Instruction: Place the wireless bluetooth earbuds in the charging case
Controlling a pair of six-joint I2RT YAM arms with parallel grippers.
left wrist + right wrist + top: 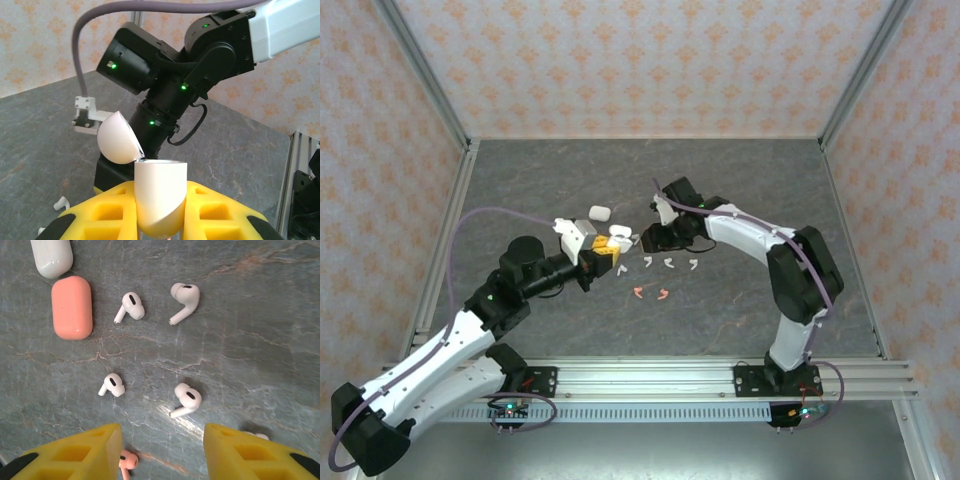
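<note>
The left hand (pixel 160 222) is clamped on an upright white charging case (pixel 161 192), its lid (pixel 117 137) swung open toward ten o'clock. The right hand (pixel 160 450) is held with fingers apart, nothing between them, above the tabletop (pixel 260 340). Four white earbuds (pixel 187 396) are scattered loose at twelve o'clock of it, and a pink earbud (pixel 127 460) lies beside the seven-o'clock finger. A pink case (pixel 72 307) and a closed white case (pixel 51 257) are seen at ten o'clock. A white speck at four o'clock is possibly another earbud.

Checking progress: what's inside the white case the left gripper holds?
The white case has its lid flipped back, but the rim is edge-on. Its shell hides the inside, so nothing there can be confirmed.
</note>
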